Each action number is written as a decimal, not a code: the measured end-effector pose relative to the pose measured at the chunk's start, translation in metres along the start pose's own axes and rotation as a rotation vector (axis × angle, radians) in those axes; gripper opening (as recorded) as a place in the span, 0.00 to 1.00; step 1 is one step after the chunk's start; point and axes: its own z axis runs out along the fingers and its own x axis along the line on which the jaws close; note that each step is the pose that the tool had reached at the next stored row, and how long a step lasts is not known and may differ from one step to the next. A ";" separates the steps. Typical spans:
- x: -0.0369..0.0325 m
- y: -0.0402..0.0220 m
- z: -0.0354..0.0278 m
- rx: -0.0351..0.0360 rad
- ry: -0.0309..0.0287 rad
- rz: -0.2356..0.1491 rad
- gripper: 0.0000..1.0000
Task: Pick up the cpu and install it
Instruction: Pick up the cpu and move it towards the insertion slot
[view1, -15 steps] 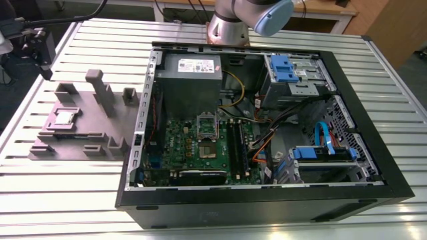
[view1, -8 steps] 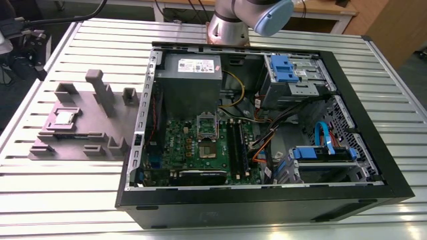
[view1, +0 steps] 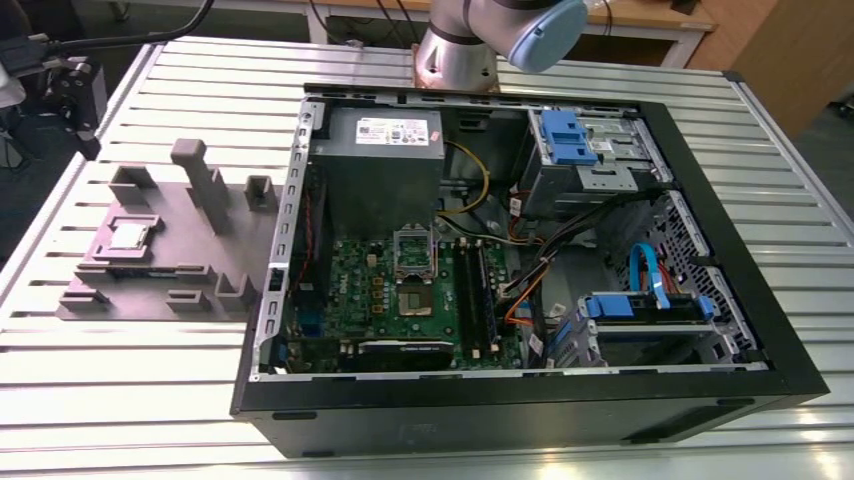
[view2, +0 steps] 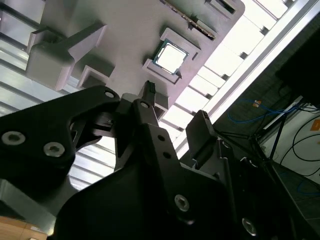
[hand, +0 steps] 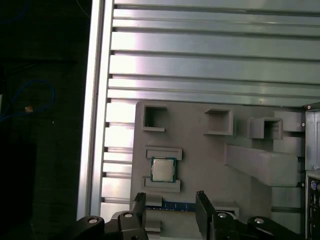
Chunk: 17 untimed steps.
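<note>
I see the cpu (view1: 130, 234) lying flat with its silvery metal top up, a small square chip with a thin greenish rim. In both wrist views the cpu (hand: 163, 169) (view2: 171, 55) sits squarely in a shallow seat of the grey fixture plate (view1: 180, 240), between two low ledges, untouched

The cpu (view1: 130, 234) sits on the holder (view1: 200, 250), beside the computer case (view1: 534, 410).
</note>
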 end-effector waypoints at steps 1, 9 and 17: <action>0.0000 0.0000 -0.0001 0.0000 0.0001 0.000 0.52; 0.0001 0.0002 -0.0022 0.0000 0.0001 0.000 0.10; 0.0001 0.0003 -0.0044 0.0001 0.0001 0.000 0.10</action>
